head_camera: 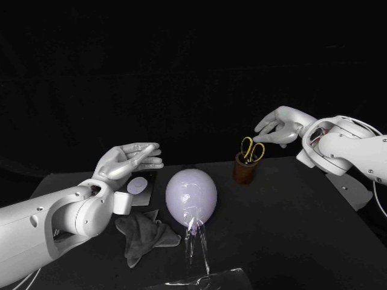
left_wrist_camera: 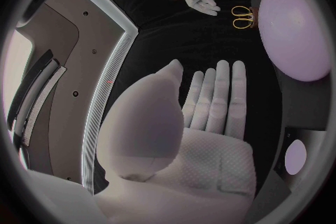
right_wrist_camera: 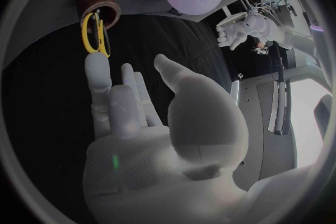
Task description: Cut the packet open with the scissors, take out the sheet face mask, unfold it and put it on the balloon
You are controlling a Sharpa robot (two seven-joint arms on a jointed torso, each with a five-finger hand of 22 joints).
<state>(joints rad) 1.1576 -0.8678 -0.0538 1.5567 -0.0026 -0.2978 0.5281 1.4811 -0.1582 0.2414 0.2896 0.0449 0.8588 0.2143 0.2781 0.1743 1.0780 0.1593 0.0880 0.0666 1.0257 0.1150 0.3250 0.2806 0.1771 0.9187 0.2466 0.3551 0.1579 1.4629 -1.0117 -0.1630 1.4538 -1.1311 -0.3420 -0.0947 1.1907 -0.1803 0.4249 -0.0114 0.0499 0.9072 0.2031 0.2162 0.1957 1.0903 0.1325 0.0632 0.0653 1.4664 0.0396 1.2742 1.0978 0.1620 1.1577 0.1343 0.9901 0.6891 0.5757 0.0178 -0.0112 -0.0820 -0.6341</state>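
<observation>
presently my right hand point(head_camera: 279, 128), fingers partly curled and empty, sits at one o'clock of the scissors point(head_camera: 252, 148); a skewed grab could topple their holder point(head_camera: 244, 172).

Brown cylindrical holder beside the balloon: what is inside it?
Yellow-handled scissors stand in the brown holder, handles up. Its wall hides their blades and anything else inside.

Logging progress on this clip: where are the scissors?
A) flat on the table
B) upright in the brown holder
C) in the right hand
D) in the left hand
B: the scissors stand handles-up in the holder; the right hand near them holds nothing.
</observation>
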